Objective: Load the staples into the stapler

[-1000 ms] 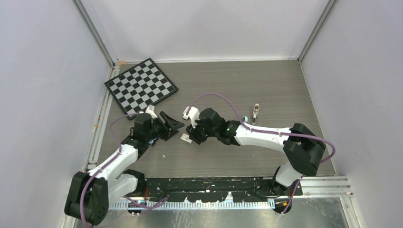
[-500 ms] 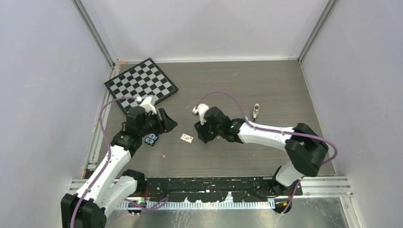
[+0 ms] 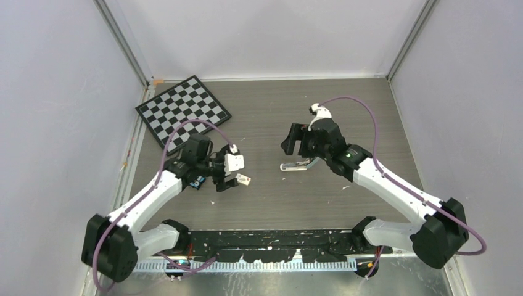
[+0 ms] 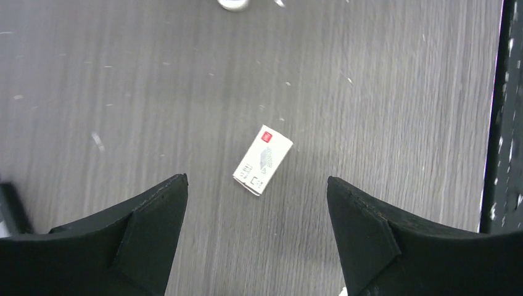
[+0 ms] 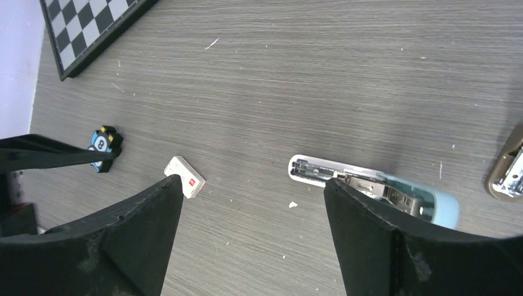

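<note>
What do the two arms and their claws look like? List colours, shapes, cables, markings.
The left arm and right arm have white link shells and bulky black joints. A purple cable loops off each wrist. The left claw and right claw have matte black wedge-shaped fingers. No readable markings show.

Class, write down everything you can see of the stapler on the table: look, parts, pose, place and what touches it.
The stapler is small, with a white plastic base rounded at one end, a silver metal channel exposed along it and pale blue plastic at the other end. It lies flat on the grey wood-grain table, right of centre. The open right gripper hangs over it; one finger overlaps it in the wrist view, but contact cannot be told.
</note>
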You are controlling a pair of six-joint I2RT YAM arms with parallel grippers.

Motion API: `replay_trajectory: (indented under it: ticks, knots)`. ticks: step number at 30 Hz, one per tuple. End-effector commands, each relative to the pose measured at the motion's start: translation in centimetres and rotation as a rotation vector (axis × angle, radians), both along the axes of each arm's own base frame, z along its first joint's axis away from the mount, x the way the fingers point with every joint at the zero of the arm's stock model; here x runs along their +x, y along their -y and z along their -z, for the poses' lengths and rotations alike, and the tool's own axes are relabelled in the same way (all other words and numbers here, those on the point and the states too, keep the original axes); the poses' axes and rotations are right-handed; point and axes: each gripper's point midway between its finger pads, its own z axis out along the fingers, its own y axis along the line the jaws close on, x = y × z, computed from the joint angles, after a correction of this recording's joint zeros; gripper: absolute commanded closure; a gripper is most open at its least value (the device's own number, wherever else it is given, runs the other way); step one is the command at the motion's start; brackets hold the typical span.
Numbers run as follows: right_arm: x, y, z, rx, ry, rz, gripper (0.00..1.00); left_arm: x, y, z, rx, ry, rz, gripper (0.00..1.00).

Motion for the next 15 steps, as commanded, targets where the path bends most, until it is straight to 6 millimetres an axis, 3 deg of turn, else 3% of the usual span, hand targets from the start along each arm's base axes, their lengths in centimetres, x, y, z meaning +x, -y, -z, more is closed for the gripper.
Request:
replay_trajectory:
  ticks: [1,4,15]
  knots:
    - [-0.7,1.4,-1.3,0.052,0.013,0.069,0.08,-0.2,1.2,1.6,0.086,0.076,0.254,0.16]
    - [-0.8,2.0,-1.5,0.051,0.030,0.086,0.01,0.3,1.4,3.5,0.144,0.010,0.290,0.18]
    - [-0.9,5.0,-2.9,0.020,0.098,0.171,0.00,2.4,1.4,7.5,0.264,-0.034,0.344,0.24]
